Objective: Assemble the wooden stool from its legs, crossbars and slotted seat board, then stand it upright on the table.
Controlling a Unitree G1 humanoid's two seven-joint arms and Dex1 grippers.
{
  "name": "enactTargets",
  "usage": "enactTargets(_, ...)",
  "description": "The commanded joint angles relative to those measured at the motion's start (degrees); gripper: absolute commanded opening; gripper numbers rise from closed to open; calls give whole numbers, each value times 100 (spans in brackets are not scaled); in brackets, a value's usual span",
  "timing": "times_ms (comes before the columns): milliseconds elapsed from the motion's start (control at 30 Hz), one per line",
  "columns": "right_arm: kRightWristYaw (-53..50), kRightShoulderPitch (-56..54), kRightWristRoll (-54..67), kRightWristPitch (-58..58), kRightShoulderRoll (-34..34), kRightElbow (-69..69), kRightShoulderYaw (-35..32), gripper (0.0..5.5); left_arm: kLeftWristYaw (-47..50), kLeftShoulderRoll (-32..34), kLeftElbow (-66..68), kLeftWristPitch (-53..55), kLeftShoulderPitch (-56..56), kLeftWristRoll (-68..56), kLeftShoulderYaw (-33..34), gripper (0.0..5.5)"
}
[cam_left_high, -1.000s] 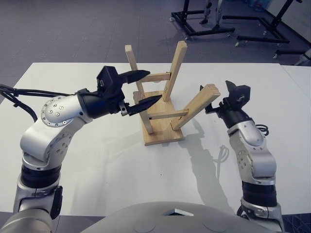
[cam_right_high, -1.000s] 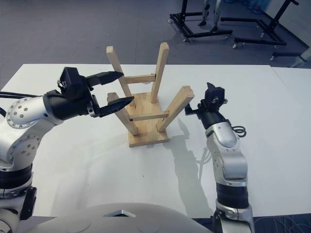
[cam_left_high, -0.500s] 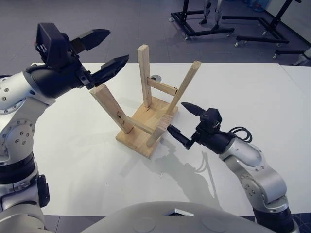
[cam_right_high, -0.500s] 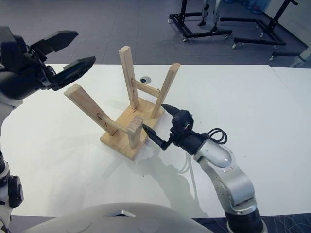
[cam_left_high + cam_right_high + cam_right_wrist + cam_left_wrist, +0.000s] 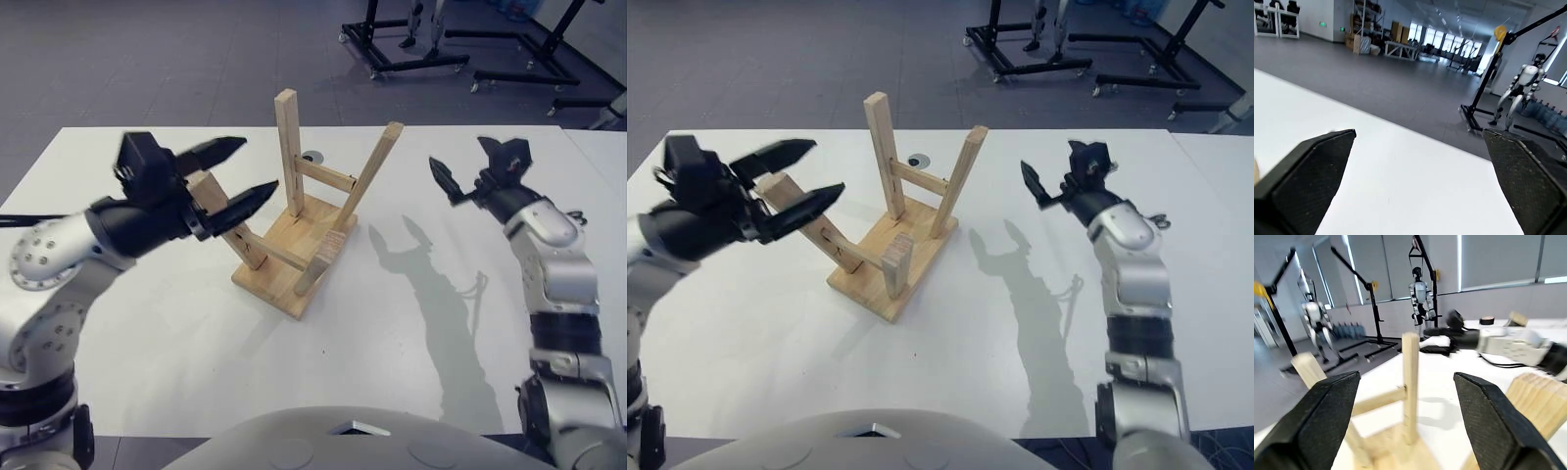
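Your left gripper [image 5: 257, 164] has its fingers partly open and holds nothing; it hangs just beside the top of the near-left leg [image 5: 223, 213], I think so that it can take this leg to turn the stool over. Your right gripper [image 5: 458, 164], spread and also empty, is raised well apart on the right, probably to leave room. The wooden stool [image 5: 299, 230] is upside down in the middle of the table [image 5: 147, 333]: the seat board [image 5: 279, 279] lies on the table, and the pale legs point up and lean outward, joined by thin crossbars [image 5: 328, 176].
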Motion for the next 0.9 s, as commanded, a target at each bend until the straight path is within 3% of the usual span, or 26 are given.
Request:
enactTargets(33,151,-899,-169,-649,289,1138,167,479,3,-159,238,-219,201,463,-509,348)
enactTargets(267,807,-1678,3,-1036,731,2191,265,479,-45,-522,543,-448,178,967,-1370,348)
enactTargets(400,1516,-1667,373,-682,887,2084,256,479,-69,-803,932,-578,227,1178,-1699,348)
enactTargets(700,2683,-1002,1111,633,1015,397,678,479,-638,-1007,2258,-890,881,1220,-1726,348)
enactTargets(900,2230,65,1319,1499,989,-1675,938,479,-1099,-817,2913,-1149,709,1267,-1460,348)
